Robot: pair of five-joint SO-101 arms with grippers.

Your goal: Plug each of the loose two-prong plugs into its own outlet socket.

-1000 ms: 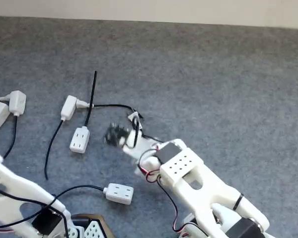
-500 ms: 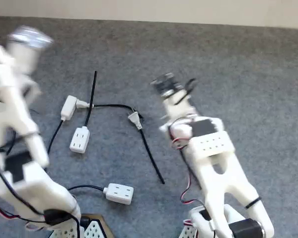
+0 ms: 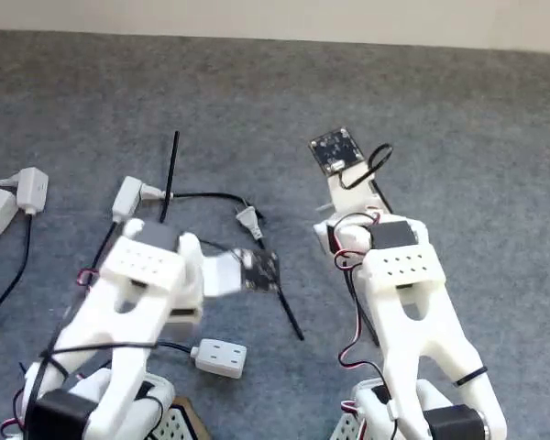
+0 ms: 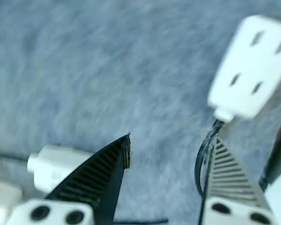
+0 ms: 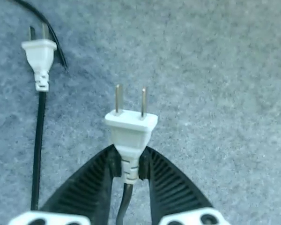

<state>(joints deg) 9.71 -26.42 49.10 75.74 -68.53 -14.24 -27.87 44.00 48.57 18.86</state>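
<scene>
Right pincer point(image 5: 129, 164) clamps a plug point(image 5: 130, 129) (prongs point(image 5: 118, 98) free, second plug point(image 5: 40, 56) lying apart)

Looks like a robotics lab or workshop: table point(image 3: 477, 101) covered in grey carpet, plain pale wall point(image 3: 257, 16), white arms point(image 3: 403, 284) with exposed wiring point(image 3: 341, 259).

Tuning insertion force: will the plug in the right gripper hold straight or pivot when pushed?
The plug looks stiff, moulded body, metal prongs; likely pushes straight. Since right gripper pinches only its narrow neck, it may pivot or slip. Thin cord behind probably flexes, little drag.
</scene>
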